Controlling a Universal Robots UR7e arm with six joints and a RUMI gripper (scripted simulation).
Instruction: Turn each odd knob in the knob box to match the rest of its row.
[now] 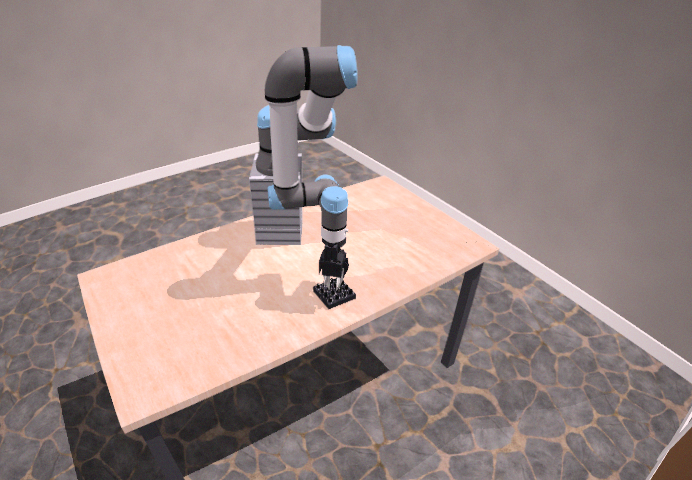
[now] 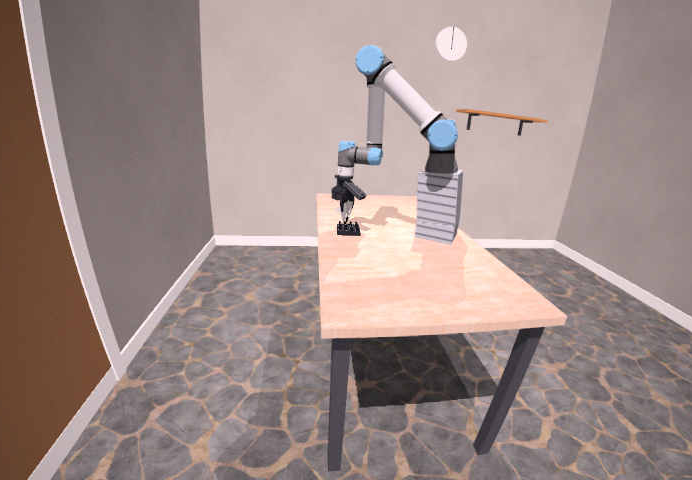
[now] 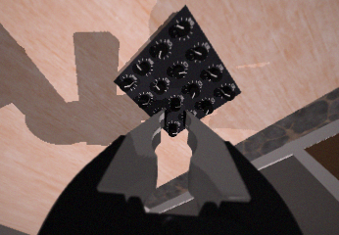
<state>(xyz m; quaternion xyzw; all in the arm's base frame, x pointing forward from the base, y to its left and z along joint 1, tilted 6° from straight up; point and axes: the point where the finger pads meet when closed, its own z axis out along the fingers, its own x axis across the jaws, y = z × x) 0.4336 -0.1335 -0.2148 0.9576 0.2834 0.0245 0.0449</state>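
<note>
The black knob box (image 1: 334, 294) sits on the wooden table near its edge; it also shows in the exterior view (image 2: 348, 228). In the wrist view the knob box (image 3: 177, 80) lies as a diamond, with several round knobs and white pointer marks. My gripper (image 3: 174, 111) points straight down over the box's nearest corner. Its fingers stand narrow, one on each side of the corner knob (image 3: 172, 128). I cannot see them squeezing it. In the top view the gripper (image 1: 332, 283) has its fingertips at the level of the knob tops. The pointer of the corner knob is hidden.
The arm's grey ribbed base block (image 1: 276, 212) stands on the table behind the box. The table edge (image 3: 256, 142) runs close to the box, with the stone floor below. A wall shelf (image 2: 500, 116) hangs far off.
</note>
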